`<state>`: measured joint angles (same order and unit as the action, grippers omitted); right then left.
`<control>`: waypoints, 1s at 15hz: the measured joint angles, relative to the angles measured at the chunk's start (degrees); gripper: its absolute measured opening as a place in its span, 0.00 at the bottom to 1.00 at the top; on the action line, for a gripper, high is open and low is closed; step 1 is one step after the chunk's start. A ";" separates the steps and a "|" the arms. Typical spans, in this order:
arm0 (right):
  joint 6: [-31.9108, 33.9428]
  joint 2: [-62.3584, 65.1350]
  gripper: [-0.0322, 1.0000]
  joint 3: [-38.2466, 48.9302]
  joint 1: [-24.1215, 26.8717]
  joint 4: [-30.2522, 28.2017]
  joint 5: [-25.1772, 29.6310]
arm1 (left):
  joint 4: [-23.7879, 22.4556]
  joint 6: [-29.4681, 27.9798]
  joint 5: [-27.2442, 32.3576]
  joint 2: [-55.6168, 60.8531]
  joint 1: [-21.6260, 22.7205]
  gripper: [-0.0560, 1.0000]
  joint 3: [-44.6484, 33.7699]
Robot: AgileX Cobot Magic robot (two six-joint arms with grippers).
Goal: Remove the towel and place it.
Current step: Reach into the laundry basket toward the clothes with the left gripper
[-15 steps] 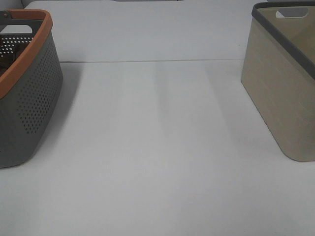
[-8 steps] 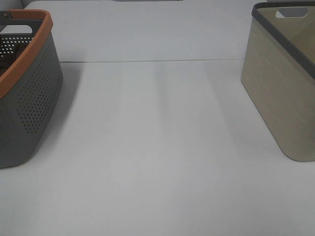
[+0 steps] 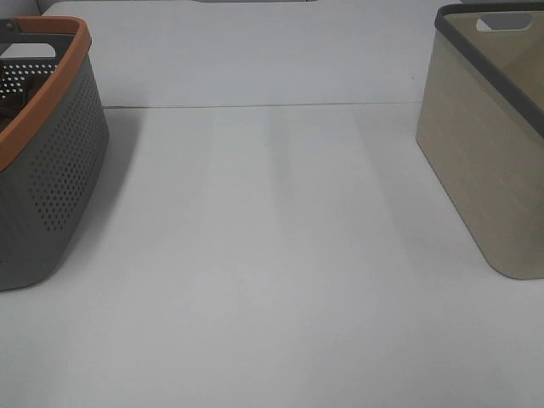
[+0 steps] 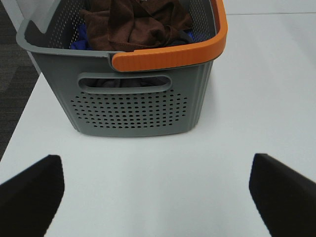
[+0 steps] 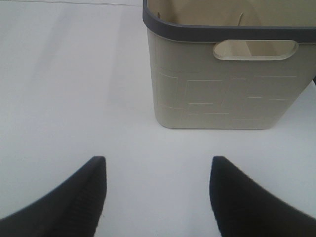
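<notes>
Comparing earlier views, nothing is moved: the towel (image 4: 138, 22) is left in the basket (image 4: 133, 108) at the left edge of the table (image 3: 272, 255); the left claw (image 4: 155, 173) and right claw (image 5: 158, 163) are held spread, removal unstarted.

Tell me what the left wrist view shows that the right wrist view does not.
Only left wrist: a grey basket with an orange rim, holding the brown towel and a blue cloth. Only right wrist: a beige basket with a dark grey rim. Both: the white table and dark, spread, empty fingers (left fingers; right fingers).
</notes>
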<state>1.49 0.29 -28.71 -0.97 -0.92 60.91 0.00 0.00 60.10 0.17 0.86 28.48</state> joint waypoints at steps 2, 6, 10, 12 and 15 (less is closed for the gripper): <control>0.00 0.00 0.61 0.00 0.00 0.00 0.00 | 0.00 0.00 0.00 0.00 0.00 0.97 0.00; 0.00 0.00 0.61 0.00 0.00 0.00 0.00 | 0.00 0.00 -4.58 -2.35 0.00 0.97 1.89; 0.00 0.00 0.61 0.00 0.00 0.00 0.00 | 0.00 -0.57 -22.80 -17.59 0.00 0.97 3.95; 0.00 0.00 0.61 0.00 0.00 0.00 0.00 | 1.95 -2.23 -30.08 -36.84 0.00 0.97 9.91; 0.00 0.00 0.61 0.00 0.00 0.00 0.00 | 1.78 -2.29 -29.51 -54.83 0.00 0.97 22.06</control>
<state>1.49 0.29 -28.71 -0.97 -0.92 60.91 1.78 -2.29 30.60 -54.66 0.86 50.53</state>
